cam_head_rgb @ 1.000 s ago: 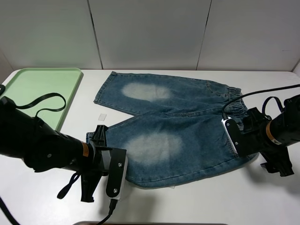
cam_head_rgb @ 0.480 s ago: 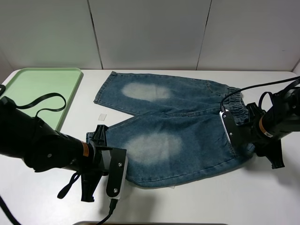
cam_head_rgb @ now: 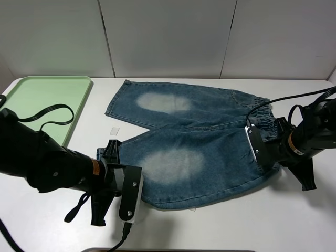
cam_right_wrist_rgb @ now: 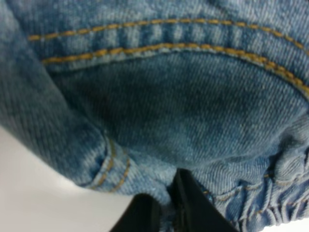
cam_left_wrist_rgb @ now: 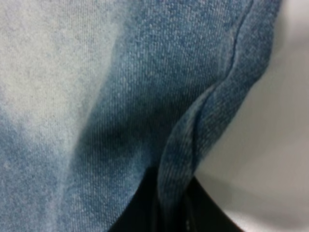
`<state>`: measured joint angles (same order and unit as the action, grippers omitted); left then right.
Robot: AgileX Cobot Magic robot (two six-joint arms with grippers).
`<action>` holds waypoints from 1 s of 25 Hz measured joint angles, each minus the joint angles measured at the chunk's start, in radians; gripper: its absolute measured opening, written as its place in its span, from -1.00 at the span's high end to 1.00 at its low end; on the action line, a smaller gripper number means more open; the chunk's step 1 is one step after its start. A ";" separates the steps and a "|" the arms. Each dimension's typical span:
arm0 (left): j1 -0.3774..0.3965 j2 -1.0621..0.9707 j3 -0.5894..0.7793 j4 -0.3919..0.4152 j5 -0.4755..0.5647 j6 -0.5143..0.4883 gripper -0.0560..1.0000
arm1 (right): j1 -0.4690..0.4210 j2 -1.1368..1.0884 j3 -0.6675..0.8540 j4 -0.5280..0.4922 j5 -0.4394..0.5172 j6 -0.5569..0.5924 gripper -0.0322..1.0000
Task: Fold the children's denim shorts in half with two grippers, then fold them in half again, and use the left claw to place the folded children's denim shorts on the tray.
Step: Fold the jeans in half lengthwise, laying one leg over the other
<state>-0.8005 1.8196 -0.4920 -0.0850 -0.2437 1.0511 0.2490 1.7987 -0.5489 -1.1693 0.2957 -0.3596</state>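
left gripper (cam_left_wrist_rgb: pixel 169 210) is pinching the cuff hem (cam_left_wrist_rgb: pixel 193 145) of the shorts (cam_head_rgb: pixel 199 142), right gripper (cam_right_wrist_rgb: pixel 166 209) is clamping their waistband corner (cam_right_wrist_rgb: pixel 270 193); soft floppy denim, thick seams probably holding best

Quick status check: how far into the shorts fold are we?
Done: both grips made. The left gripper is shut on the near leg's cuff, the right gripper on the waistband's near end. In hand: the first fold, not yet begun; the denim shorts lie spread flat. Left: both folds, then the move to the tray.
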 joint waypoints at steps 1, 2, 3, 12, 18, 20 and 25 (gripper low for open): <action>0.000 0.000 0.000 -0.001 0.000 0.000 0.84 | 0.000 -0.001 0.000 0.003 0.008 0.000 0.94; 0.000 0.000 0.000 -0.002 0.000 0.000 0.84 | 0.000 -0.005 0.000 0.010 0.017 0.000 0.94; 0.000 0.000 0.000 -0.002 0.000 0.000 0.84 | 0.000 -0.005 0.000 0.010 0.017 0.000 0.94; 0.000 -0.069 0.008 -0.006 0.090 -0.105 0.84 | 0.000 -0.149 0.003 0.173 0.123 0.000 0.94; 0.000 -0.157 0.008 -0.006 0.244 -0.110 0.84 | 0.000 -0.218 0.004 0.298 0.217 -0.008 0.94; 0.000 -0.189 0.008 -0.007 0.275 -0.114 0.85 | 0.000 -0.244 0.004 0.323 0.221 -0.031 0.94; 0.000 -0.274 0.009 -0.007 0.272 -0.192 0.85 | 0.000 -0.307 0.005 0.332 0.183 -0.052 0.94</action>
<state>-0.8005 1.5460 -0.4829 -0.0917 0.0278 0.8592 0.2490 1.4914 -0.5439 -0.8378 0.4785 -0.4119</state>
